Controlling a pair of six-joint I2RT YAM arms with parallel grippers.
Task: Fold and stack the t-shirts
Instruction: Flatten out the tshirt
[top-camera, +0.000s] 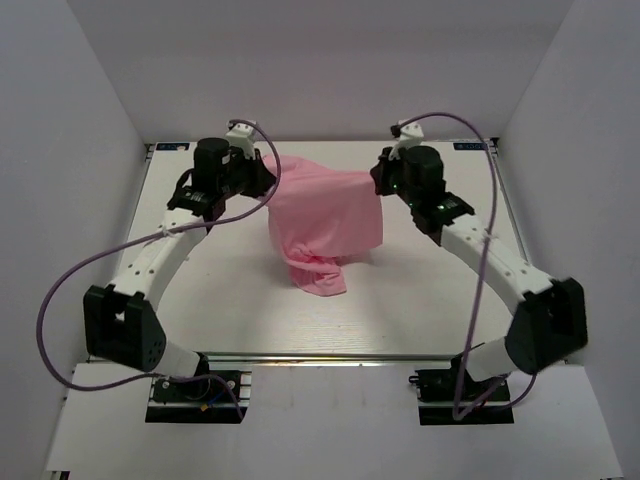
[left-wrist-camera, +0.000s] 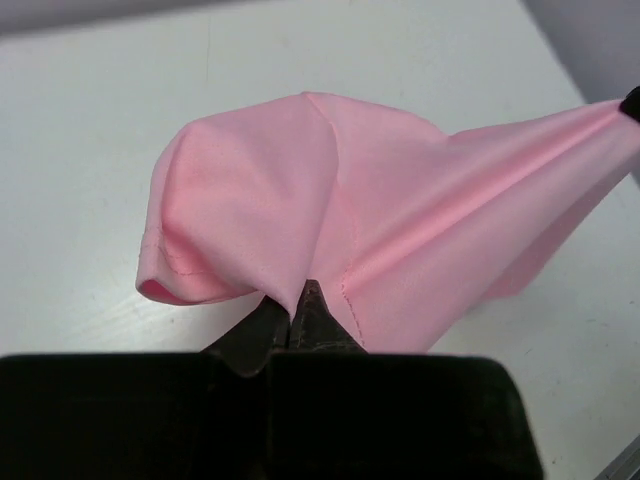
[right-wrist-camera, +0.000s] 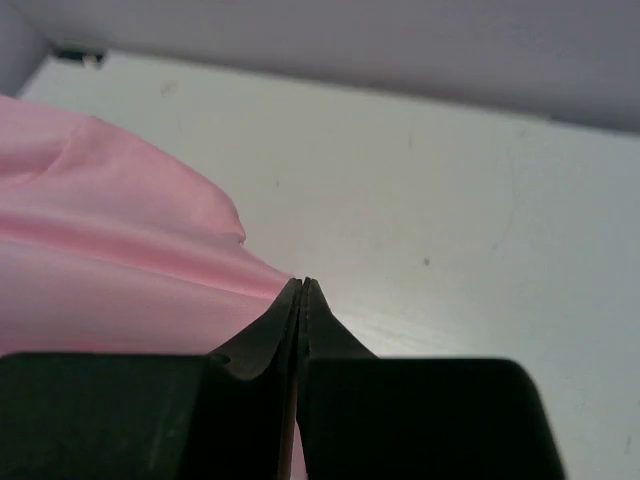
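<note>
I judge that no fold is made yet, so all folding and stacking is left. The pink t-shirt (top-camera: 322, 222) hangs bunched in the upper middle of the top view, stretched between my left gripper (left-wrist-camera: 303, 300) and right gripper (right-wrist-camera: 303, 288). Both pinch its thin cloth, and the lower end droops wrinkled toward the table (top-camera: 420, 300).

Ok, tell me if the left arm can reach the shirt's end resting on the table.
Probably not yet: the left gripper is shut on the lifted t-shirt. Nothing stands in between, but it must let go first.
</note>
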